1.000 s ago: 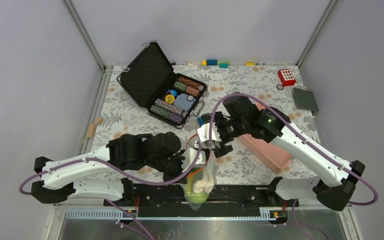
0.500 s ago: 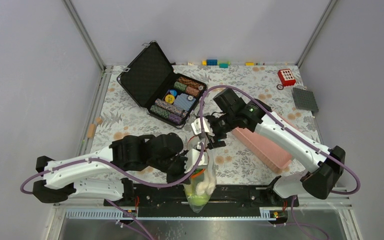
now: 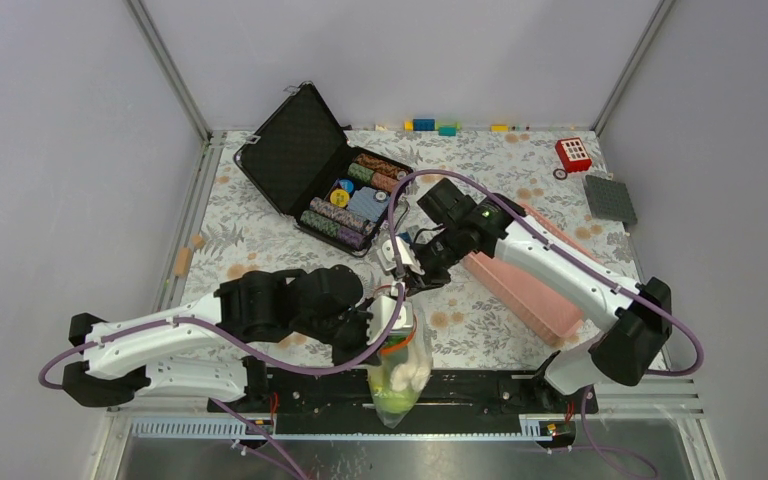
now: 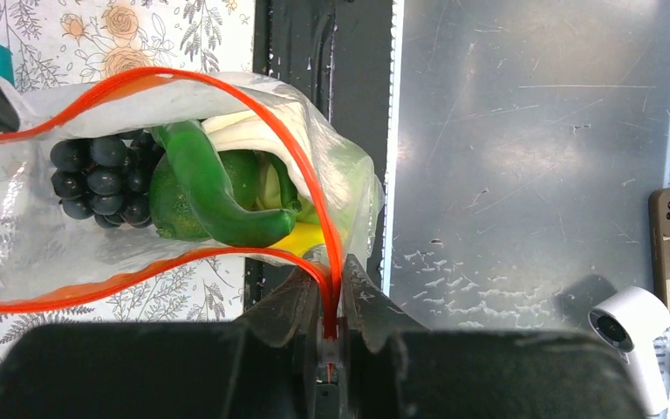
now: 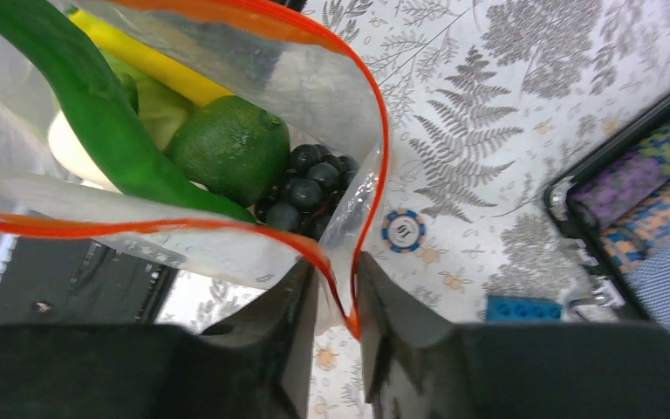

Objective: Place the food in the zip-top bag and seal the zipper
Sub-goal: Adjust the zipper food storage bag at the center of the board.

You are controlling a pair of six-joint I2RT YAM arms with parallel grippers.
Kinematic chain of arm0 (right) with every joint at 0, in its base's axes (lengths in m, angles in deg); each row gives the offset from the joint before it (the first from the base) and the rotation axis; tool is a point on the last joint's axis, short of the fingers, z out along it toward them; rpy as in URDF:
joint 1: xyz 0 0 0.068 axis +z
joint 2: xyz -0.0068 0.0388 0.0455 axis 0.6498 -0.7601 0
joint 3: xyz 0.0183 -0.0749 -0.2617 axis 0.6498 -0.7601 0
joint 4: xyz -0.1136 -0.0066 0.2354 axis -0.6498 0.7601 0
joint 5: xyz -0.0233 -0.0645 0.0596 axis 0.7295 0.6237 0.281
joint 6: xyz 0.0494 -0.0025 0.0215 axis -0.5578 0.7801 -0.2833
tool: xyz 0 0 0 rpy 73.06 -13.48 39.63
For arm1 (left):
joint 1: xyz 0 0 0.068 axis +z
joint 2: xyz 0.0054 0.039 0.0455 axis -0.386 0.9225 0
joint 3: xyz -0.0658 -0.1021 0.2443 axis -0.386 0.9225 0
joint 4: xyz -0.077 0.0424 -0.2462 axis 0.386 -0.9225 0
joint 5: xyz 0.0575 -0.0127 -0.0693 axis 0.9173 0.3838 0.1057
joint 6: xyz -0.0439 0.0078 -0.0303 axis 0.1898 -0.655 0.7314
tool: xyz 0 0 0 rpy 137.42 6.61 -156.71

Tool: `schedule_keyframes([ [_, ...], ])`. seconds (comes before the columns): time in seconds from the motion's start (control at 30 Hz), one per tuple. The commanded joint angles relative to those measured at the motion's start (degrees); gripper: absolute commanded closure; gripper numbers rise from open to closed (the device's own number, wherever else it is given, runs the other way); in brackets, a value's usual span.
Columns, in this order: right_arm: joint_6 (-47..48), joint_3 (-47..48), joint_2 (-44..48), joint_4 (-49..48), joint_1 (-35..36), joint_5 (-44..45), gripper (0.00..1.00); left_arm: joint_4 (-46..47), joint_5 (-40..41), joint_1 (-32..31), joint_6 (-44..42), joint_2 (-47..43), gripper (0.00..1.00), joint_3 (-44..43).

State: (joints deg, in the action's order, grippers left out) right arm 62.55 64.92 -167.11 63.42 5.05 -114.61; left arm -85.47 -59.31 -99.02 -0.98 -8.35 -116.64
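The zip-top bag (image 3: 400,378) hangs off the table's near edge, its mouth held wide. Its orange-red zipper (image 4: 140,75) runs in a loop round the opening. Inside lies the food: a long green pod (image 4: 201,175), a round green piece (image 5: 231,148), a dark berry cluster (image 4: 96,179) and a yellow piece (image 5: 157,61). My left gripper (image 4: 342,281) is shut on the zipper's near end; in the top view the left gripper (image 3: 380,335) sits at the bag's left side. My right gripper (image 5: 338,275) pinches the mouth's far corner, both fingers touching the strip, and shows in the top view (image 3: 400,272).
An open black case of poker chips (image 3: 335,190) stands behind the bag, a pink basket (image 3: 525,290) to the right. A loose chip (image 5: 403,230) and a blue brick (image 5: 523,307) lie near the right gripper. Bricks (image 3: 425,124), a red toy (image 3: 572,153) and a grey baseplate (image 3: 610,198) sit at the back.
My right arm has swung left and down to the bag's far corner, and its jaws have gone from wide open to closed on the strip. The left gripper has held still.
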Motion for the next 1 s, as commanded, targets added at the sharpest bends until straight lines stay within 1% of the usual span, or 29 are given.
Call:
schedule_keyframes([
  [0.0,-1.1,2.2,-0.2,2.4,-0.2,-1.2,0.81,3.8,1.9,-0.1,-0.1,-1.5,1.00,-0.2],
  [0.07,-2.4,1.9,0.5,2.0,-0.2,0.9,0.97,3.7,3.2,-0.1,0.0,-1.9,1.00,-0.3],
  [0.1,-3.5,1.5,1.1,1.3,-0.2,2.8,1.00,3.8,4.0,-0.1,1.4,-2.2,1.00,-0.2],
  [0.2,-6.5,-1.2,4.2,-1.2,-0.2,9.4,1.00,4.4,8.6,-0.1,3.3,-3.5,1.00,0.2],
  [0.37,-10.1,-3.6,10.2,0.2,-0.4,23.6,1.00,5.4,23.4,-0.1,4.7,-3.4,1.00,-0.2],
  [0.4,-11.3,-3.6,11.7,0.3,-0.5,25.8,1.00,5.7,25.2,-0.1,4.4,-2.9,1.00,-0.3],
  [0.53,-11.6,-4.5,18.3,1.9,-1.2,29.5,1.00,6.9,29.2,-0.1,1.4,-0.1,1.00,-1.3],
  [0.6,-11.4,-5.3,21.5,3.1,-1.1,31.9,1.00,8.8,32.6,0.0,-0.1,0.1,1.00,-0.2],
  [0.7,-11.6,-5.7,24.6,4.6,-1.3,34.6,1.00,11.7,32.1,0.5,-3.5,-0.6,1.00,1.4],
  [0.8,-12.5,-6.4,26.3,5.3,-1.4,35.5,1.00,15.5,31.7,2.2,-7.3,-1.5,1.00,3.9],
  [0.83,-13.6,-6.8,26.3,5.1,-1.3,36.3,1.00,16.6,30.9,3.4,-8.2,-1.6,1.00,4.8],
  [0.9,-15.5,-7.6,26.0,5.4,-1.3,37.9,1.00,18.6,26.8,7.2,-9.7,-1.7,1.00,6.5],
  [0.97,-17.4,-8.4,25.4,5.3,-1.4,39.8,1.00,20.8,22.4,12.4,-10.2,-1.6,1.00,8.1],
])
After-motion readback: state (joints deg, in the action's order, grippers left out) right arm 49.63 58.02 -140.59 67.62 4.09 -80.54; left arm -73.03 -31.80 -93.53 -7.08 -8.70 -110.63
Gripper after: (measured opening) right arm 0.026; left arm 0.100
